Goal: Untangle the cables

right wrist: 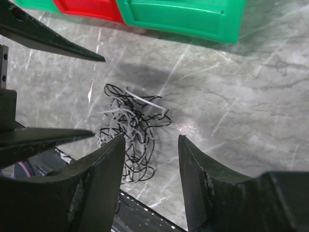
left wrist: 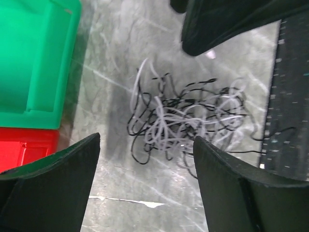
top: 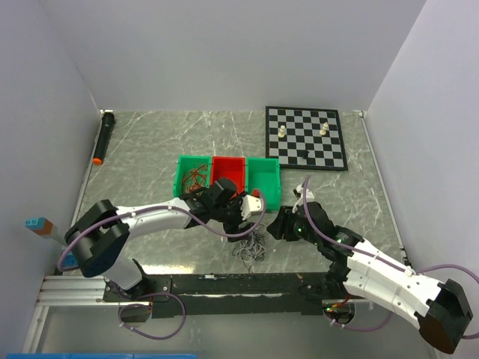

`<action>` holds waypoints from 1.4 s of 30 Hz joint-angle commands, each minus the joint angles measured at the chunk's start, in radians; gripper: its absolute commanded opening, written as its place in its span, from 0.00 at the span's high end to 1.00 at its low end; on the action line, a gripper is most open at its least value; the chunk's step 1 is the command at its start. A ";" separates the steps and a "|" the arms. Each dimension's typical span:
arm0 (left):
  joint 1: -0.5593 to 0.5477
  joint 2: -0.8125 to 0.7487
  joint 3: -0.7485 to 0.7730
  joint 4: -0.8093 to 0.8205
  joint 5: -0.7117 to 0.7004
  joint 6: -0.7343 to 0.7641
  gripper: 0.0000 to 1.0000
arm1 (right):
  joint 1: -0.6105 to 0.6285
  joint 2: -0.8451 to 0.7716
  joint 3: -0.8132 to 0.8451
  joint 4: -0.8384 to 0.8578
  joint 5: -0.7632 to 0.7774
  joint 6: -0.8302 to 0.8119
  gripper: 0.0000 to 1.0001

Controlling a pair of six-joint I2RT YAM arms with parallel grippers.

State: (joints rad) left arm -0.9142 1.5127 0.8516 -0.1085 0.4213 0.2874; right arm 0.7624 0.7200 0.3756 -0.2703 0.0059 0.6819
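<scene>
A tangle of thin black and white cables [top: 251, 249] lies on the marble table near its front edge. Red-brown cables [top: 196, 177] sit in the left green bin [top: 179, 179]. My left gripper [top: 243, 213] hovers just behind the tangle, open and empty. In the left wrist view the cables [left wrist: 186, 121] lie beyond the gripper [left wrist: 146, 140], mostly toward its right finger. My right gripper [top: 278, 224] stands to the right of the tangle, also open with nothing between its fingers. In the right wrist view the cables [right wrist: 130, 125] lie ahead of the left fingertip of the gripper [right wrist: 151, 137].
A red bin [top: 228, 173] and a second green bin [top: 263, 179] stand in a row with the first. A chessboard [top: 305, 137] with a few pieces lies at the back right. A black stick with an orange tip [top: 102, 137] lies at the far left. A black rail [top: 224, 284] runs along the near edge.
</scene>
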 commanded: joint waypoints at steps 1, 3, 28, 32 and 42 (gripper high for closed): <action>-0.005 0.033 0.023 0.079 -0.056 0.053 0.19 | -0.031 -0.011 -0.023 0.068 -0.055 0.004 0.46; -0.006 0.044 0.029 0.086 -0.058 0.064 0.26 | -0.035 -0.005 -0.029 0.085 -0.067 0.001 0.48; -0.003 -0.235 0.256 -0.379 -0.003 0.061 0.99 | -0.049 0.095 0.023 0.178 -0.149 -0.067 0.47; -0.003 -0.278 0.285 -0.428 0.007 0.075 0.99 | -0.049 0.078 0.060 0.142 -0.132 -0.099 0.45; -0.005 -0.318 0.402 -0.468 -0.026 0.078 0.99 | -0.049 0.082 0.080 0.183 -0.197 -0.113 0.43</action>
State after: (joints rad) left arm -0.9142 1.2427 1.2026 -0.5701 0.3954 0.3573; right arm 0.7193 0.8028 0.4263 -0.1406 -0.1394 0.5831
